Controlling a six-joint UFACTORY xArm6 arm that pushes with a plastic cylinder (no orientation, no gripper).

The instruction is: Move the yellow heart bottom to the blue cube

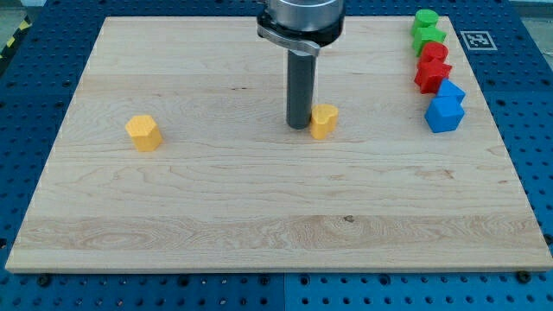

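The yellow heart (325, 121) lies near the middle of the wooden board (259, 207). My tip (299, 126) stands just to the heart's left, touching or nearly touching it. The blue cube (449, 90) sits at the view's right, with a second blue block (444, 114) directly behind it. The heart is far to the left of both blue blocks.
A yellow hexagonal block (143, 132) lies at the view's left. Two green blocks (427, 29) and two red blocks (432, 67) form a column above the blue ones at the top right. A marker tag (477, 40) lies off the board's top right corner.
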